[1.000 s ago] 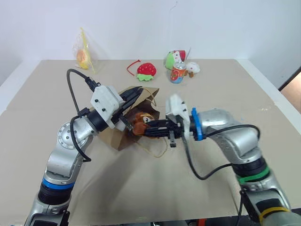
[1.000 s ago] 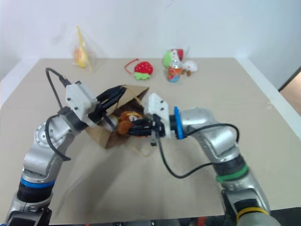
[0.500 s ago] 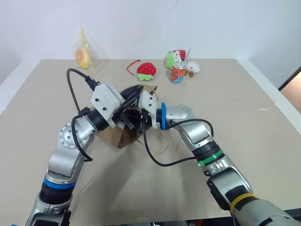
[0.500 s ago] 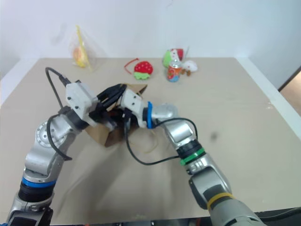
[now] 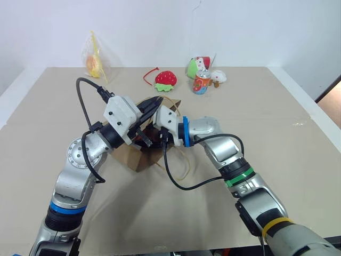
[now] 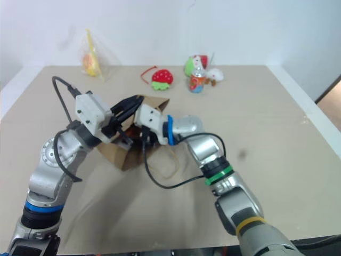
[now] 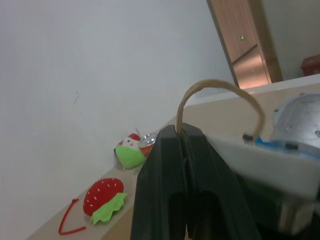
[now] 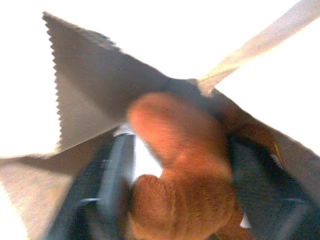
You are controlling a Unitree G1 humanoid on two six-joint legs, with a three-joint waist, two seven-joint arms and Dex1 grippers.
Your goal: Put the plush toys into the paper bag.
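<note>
With the paper bag [image 5: 139, 154] held up by one cord handle [image 7: 218, 102] pinched in the closed left gripper [image 7: 181, 141], the monkey plush [image 8: 186, 165], carried in from outside a second ago, is now seen inside the bag between the right gripper's [image 8: 175, 200] spread jaws, apparently just released.

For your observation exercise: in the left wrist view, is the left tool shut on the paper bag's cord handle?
Yes: the left tool is shut, with the paper bag's cord handle looping up from between its fingers.

No legible text, label or number on anything.
</note>
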